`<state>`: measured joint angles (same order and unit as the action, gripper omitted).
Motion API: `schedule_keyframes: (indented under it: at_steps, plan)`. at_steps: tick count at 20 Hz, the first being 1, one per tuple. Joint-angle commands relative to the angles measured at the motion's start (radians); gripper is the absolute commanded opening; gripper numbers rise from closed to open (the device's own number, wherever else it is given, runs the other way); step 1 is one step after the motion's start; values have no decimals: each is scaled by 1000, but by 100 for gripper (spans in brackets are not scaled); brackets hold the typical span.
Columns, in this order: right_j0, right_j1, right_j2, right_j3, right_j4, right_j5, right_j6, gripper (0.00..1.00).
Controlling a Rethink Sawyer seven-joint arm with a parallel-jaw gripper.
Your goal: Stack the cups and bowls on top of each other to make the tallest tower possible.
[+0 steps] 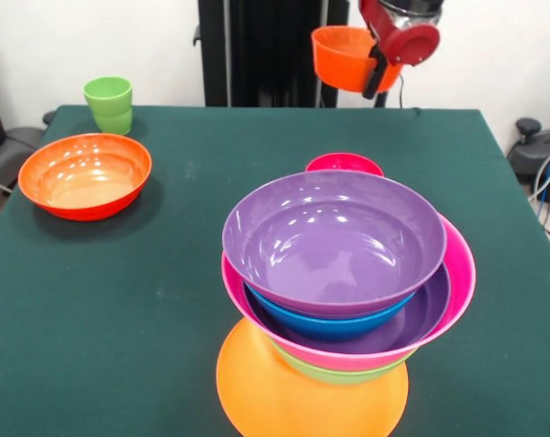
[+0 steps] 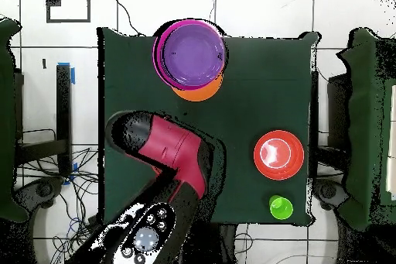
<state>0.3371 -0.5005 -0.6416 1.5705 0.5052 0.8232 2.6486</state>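
The tower stands near the front in the front view. Its base is an upturned orange bowl (image 1: 302,401) (image 2: 199,90), with green (image 1: 334,371), pink (image 1: 457,273), purple, blue (image 1: 334,323) and a top purple bowl (image 1: 334,238) (image 2: 192,52) nested above it. A small magenta-red bowl (image 1: 344,163) sits just behind the tower. A red-orange bowl (image 1: 86,175) (image 2: 278,154) and the light-green cup (image 1: 109,104) (image 2: 281,207) stand apart at one side. High at the back, my gripper (image 1: 376,75) is shut on the rim of a small red-orange bowl (image 1: 343,56), held in the air.
The dark green table (image 1: 166,300) ends close to the tower's base. In the overhead view the red arm (image 2: 170,151) covers the gripper, the held bowl and the magenta-red bowl. Cables lie on the floor beside the table.
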Motion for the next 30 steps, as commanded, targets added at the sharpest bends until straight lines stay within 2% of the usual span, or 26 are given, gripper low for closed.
schedule_keyframes:
  at_steps: [1, 9, 17, 22, 26, 30]
  plan:
    - [-74, 51, 26, -301, -92, 236, 72, 0]
    - [-145, 83, 31, -516, -104, 460, 109, 0]
    - [-213, 157, 19, -730, -96, 539, 107, 0]
    - [-272, 248, -17, -950, -81, 630, 109, 0]
    - [-321, 318, -41, -1067, -56, 620, 117, 0]
    - [-365, 385, -85, -1186, -13, 650, 146, 0]
